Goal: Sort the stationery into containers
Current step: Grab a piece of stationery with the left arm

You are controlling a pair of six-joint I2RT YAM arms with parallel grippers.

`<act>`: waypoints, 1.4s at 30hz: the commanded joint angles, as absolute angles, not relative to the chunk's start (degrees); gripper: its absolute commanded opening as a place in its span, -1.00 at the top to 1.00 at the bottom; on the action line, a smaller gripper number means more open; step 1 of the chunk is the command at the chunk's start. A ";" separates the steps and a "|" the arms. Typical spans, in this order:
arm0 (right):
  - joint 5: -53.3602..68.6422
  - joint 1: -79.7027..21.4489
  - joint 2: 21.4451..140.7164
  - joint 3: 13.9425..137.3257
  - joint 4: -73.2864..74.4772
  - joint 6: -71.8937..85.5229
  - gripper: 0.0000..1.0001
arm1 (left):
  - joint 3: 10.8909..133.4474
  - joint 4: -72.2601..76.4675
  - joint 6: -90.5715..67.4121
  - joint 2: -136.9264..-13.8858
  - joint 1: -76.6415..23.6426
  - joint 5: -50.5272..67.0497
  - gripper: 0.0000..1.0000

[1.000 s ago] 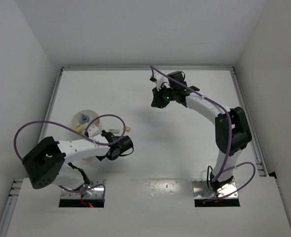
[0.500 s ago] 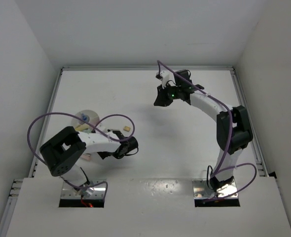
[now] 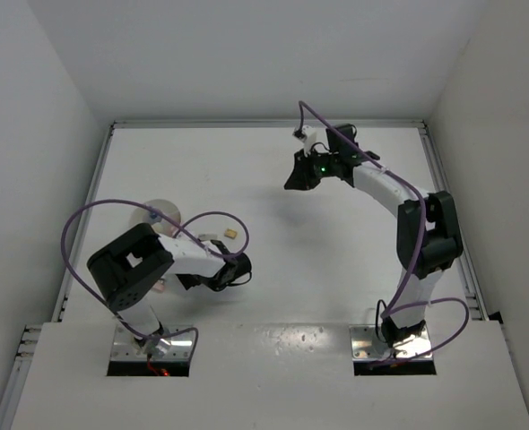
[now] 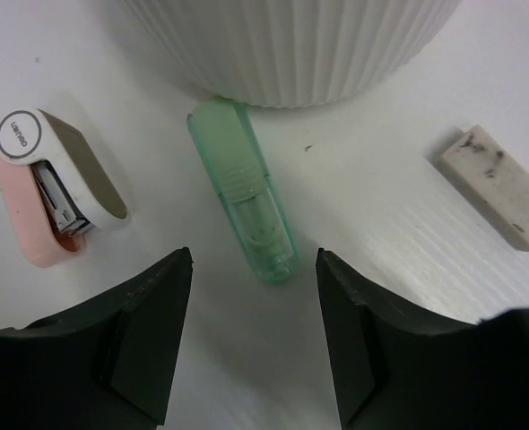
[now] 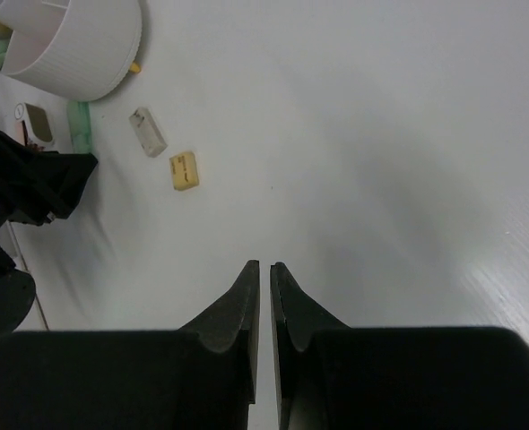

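**Operator:** How do my two grippers stand?

**Spotter:** Your left gripper (image 4: pixel 254 269) is spread wide, low over the table (image 4: pixel 381 296), holding nothing; your right gripper (image 5: pixel 262 269) has its fingers pressed together on nothing, high over the far middle of the table, well apart from everything.

**Operator:** And the stationery, counted?

**Spotter:** In your left wrist view you have three loose pieces; one green marker (image 4: pixel 247 193) lies in line with the gap between the spread fingers, its far end against the foot of the one white ribbed bowl (image 4: pixel 291 45); one pink-and-white stapler (image 4: pixel 54 184) lies just to its left, not touching it; one grey block (image 4: pixel 502 184), smudged on top, lies to its right. Your right wrist view adds one tan block (image 5: pixel 184 170) near the grey one, and one small yellow tip (image 5: pixel 134 65) at the bowl's wall; what it belongs to I cannot tell.

**Operator:** Inside the bowl?

**Spotter:** From above you see one blue-tipped piece (image 3: pixel 155 215) in it; the rest is too small to count.
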State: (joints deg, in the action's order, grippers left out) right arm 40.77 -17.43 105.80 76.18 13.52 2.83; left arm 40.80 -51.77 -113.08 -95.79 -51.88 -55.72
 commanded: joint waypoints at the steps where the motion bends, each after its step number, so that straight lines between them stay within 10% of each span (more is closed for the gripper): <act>1: 43.68 -16.09 105.64 76.38 11.78 3.52 0.81 | 39.73 -49.75 -129.81 -97.29 -50.89 -57.74 -0.17; 11: 46.76 -13.36 104.06 75.85 11.25 5.27 0.79 | 41.04 -51.68 -134.21 -100.10 -50.89 -58.80 -0.05; 18: 49.83 -10.90 103.45 75.85 10.72 6.86 0.79 | 42.28 -53.17 -135.18 -101.25 -50.27 -58.28 0.53; 22: 51.06 -9.76 102.92 75.85 9.67 8.52 0.79 | 41.75 -53.17 -135.79 -100.03 -50.27 -57.74 0.47; 25: 52.47 -9.14 102.92 75.85 9.15 9.66 0.79 | 41.75 -53.17 -136.31 -99.41 -50.27 -56.16 0.06; 33: 54.93 -7.38 102.39 75.32 8.00 11.25 0.79 | 41.13 -53.17 -138.34 -98.26 -51.42 -54.84 0.03; 42: 57.21 -5.27 101.87 74.79 6.33 13.71 0.79 | 41.84 -54.23 -138.34 -99.58 -51.94 -54.84 0.70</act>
State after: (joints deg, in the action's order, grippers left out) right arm 54.35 -6.11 105.14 75.31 9.28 12.75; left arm 41.63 -54.15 -113.19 -99.42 -51.46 -56.34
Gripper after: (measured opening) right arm 0.105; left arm 0.254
